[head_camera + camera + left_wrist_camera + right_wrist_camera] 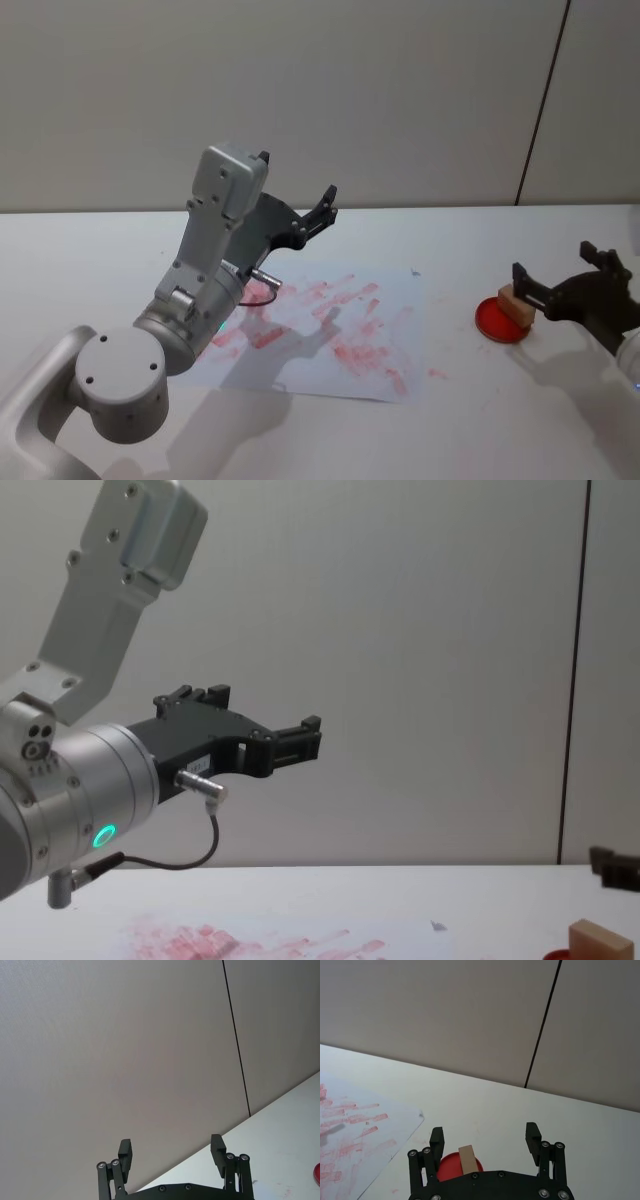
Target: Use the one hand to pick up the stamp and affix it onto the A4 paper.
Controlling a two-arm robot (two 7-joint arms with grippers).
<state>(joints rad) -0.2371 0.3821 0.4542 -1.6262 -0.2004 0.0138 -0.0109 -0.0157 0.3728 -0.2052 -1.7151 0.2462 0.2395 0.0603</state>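
Nearest: left arm joint [118,385], bulky in lower left of head view. Up from it, left gripper [297,178] raised mid-frame, fingers spread wide, holding nothing. At right edge, right gripper [560,272] low over table [100,260] — jaws parted, nothing clamped. Between its fingers stands stamp [516,305], nearer one finger, resting on red pad [494,322]. Further left, A4 paper [330,340] — red-smeared, flat, mid-frame, apart from pad.

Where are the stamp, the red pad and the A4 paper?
stamp [515,305], head view, top face of the wooden block.
red pad [490,323], head view, bare red surface beside the stamp.
A4 paper [400,300], head view, white area near its right edge.
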